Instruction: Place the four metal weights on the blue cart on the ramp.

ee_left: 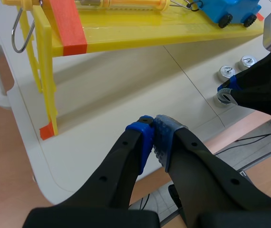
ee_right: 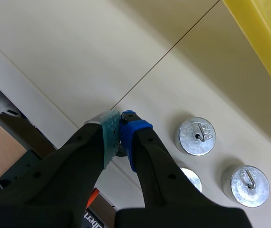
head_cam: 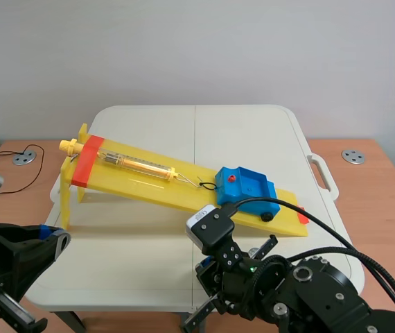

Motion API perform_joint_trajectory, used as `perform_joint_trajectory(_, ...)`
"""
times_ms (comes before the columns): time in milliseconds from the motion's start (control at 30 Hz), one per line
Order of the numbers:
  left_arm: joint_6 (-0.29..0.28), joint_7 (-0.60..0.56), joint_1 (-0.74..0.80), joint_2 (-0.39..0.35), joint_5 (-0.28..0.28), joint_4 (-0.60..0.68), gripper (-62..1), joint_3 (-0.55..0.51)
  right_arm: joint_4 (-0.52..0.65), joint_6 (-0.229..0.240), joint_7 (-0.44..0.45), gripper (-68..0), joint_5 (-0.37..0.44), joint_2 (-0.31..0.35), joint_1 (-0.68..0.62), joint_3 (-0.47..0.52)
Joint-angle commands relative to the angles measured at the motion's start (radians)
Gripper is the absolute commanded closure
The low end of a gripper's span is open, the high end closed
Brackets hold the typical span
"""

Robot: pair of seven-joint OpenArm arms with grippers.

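Right gripper [ee_right: 121, 124] clamped on metal weight [ee_left: 224, 98], left gripper [ee_left: 153, 124] closed empty, two weight stamps [ee_right: 203, 134] readable

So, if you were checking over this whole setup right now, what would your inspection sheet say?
Surface: white folding table on a wooden desk.
Job's things: blue cart, no weights in it, on the yellow ramp, hooked to a spring scale; three weights loose on the table.
Clutter: nothing seen.
Grippers: left gripper shut on nothing; right gripper shut, apparently pinching the fourth weight.
Cables: thin black cable on the desk; thick black cable along the right arm.
Surroundings: plain wall; round metal grommet in the desk.
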Motion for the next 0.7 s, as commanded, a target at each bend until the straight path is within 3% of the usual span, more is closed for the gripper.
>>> perform_joint_trajectory(0, -0.022, -0.096, -0.022, 0.007, -0.051, 0.071, -2.7, -0.015, 0.043, -0.031, 0.085, -0.6, 0.049, 0.028, 0.073, -0.007)
perform_joint_trajectory(233, -0.025, -0.096, -0.022, 0.006, -0.051, 0.071, -2.7, -0.015, 0.169, -0.03, 0.047, -0.6, 0.097, 0.066, 0.045, 0.025)
perform_joint_trajectory(533, -0.025, -0.095, -0.022, 0.007, -0.051, 0.071, -2.7, -0.015, 0.393, -0.028, -0.014, -0.6, 0.247, 0.121, -0.081, 0.13)
perform_joint_trajectory(667, -0.025, -0.095, -0.022, 0.007, -0.051, 0.071, -2.7, -0.015, 0.49, 0.013, -0.061, -0.6, 0.311, 0.124, -0.136, 0.206)
